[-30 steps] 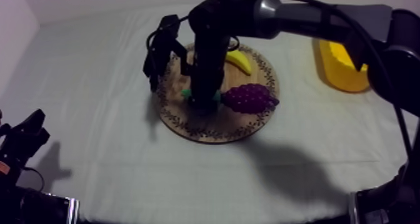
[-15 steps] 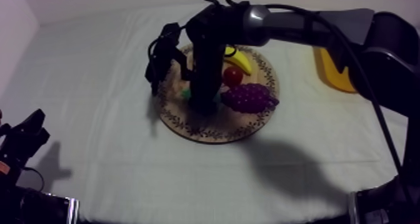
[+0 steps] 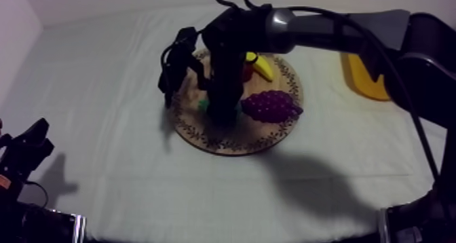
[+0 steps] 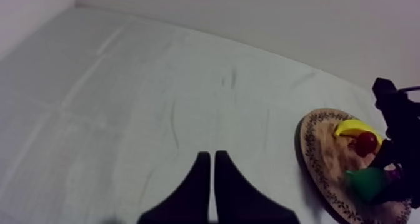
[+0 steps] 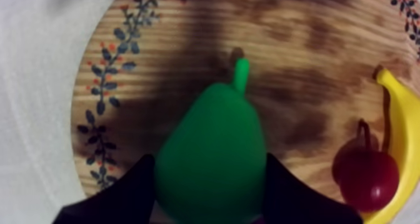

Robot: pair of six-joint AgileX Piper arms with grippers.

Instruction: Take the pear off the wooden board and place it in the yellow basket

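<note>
I saw the pear [image 5: 212, 136] as glossy green and fat-bottomed, with a short green stem (brownish tip), over the wooden board [image 5: 187, 45], left of centre in the top view. My right gripper [image 5: 209, 164] clamped it, one black finger on each flank. My left gripper [image 4: 209, 156] was pinched together, holding nothing.

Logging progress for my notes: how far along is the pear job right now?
Done: the right tool is at the pear, fingers against both its sides. In hand: the grasp, with the pear low on the wooden board. Left: lifting it and carrying it to the yellow basket.
</note>
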